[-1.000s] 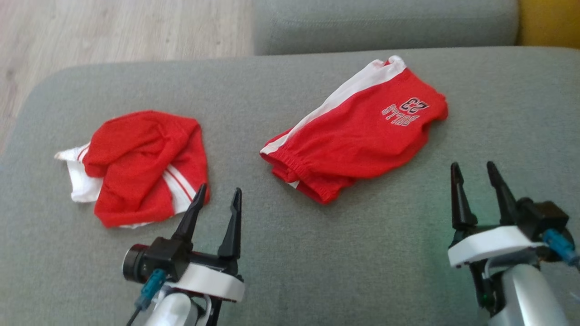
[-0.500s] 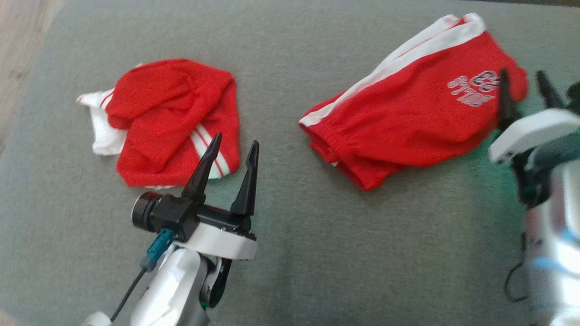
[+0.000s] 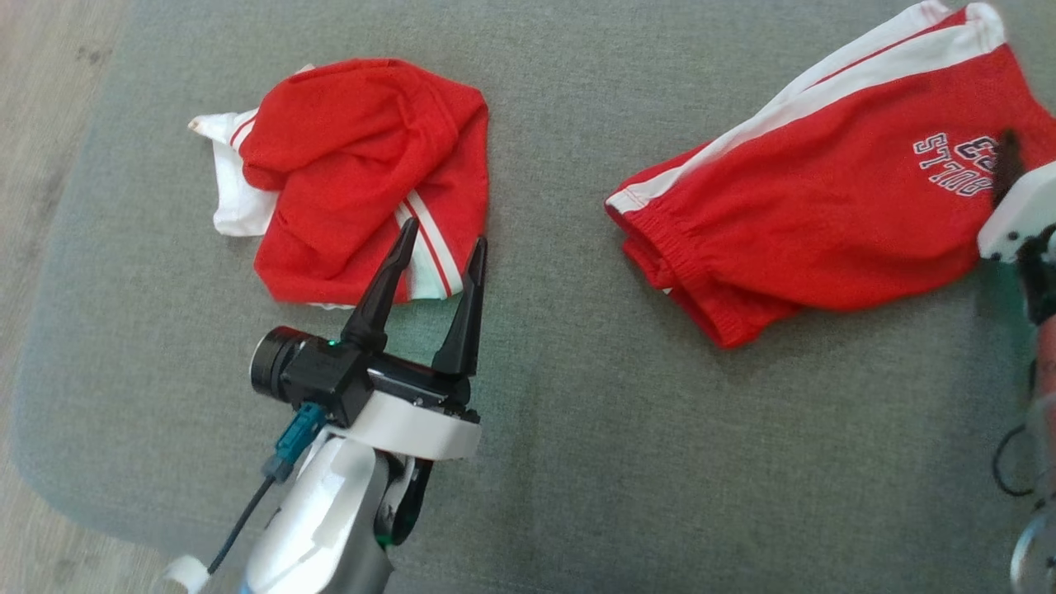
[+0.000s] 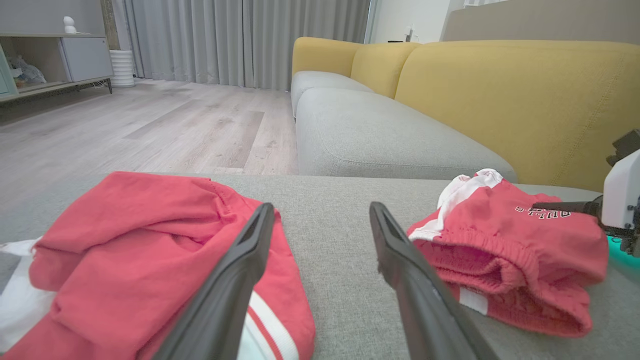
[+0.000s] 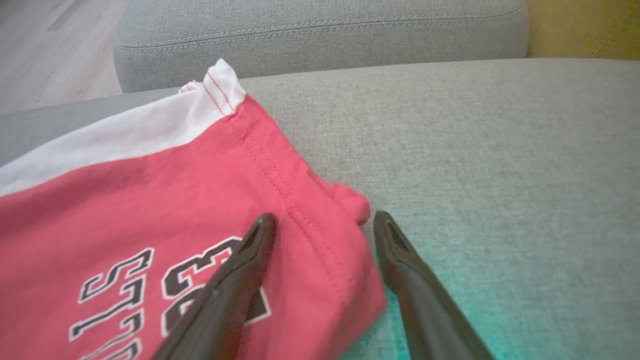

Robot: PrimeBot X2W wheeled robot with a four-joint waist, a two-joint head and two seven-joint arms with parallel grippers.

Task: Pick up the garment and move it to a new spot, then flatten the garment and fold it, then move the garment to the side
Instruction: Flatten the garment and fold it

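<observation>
head view: you have two red garments on the grey cushion (image 3: 577, 429). a crumpled garment (image 3: 363, 165) with white trim lies at the left, and a pair of shorts (image 3: 825, 223) with a white side stripe and a printed number lies at the right, well apart from it. your left gripper (image 3: 445, 233) is spread wide and holds nothing, its tips over the near edge of the crumpled garment. your right gripper (image 3: 1008, 157) shows at the right edge as one dark finger over the print on the shorts.

left wrist view: the left gripper (image 4: 321, 210) stands wide apart and empty, with bare cushion between its two fingers. the crumpled garment (image 4: 125, 240) sits just beside the left finger, and the shorts (image 4: 520, 250) lie off to the right. one finger of the right gripper (image 4: 565, 206) lies across the print. behind them you can see one yellow sofa back (image 4: 500, 100) and wooden floor (image 4: 150, 125).

right wrist view: the right gripper (image 5: 324, 219) is spread wide, gripping nothing. it straddles the hem corner of the shorts (image 5: 150, 190), one finger above the print and the other above the cushion. you cannot tell whether either finger touches the cloth.
</observation>
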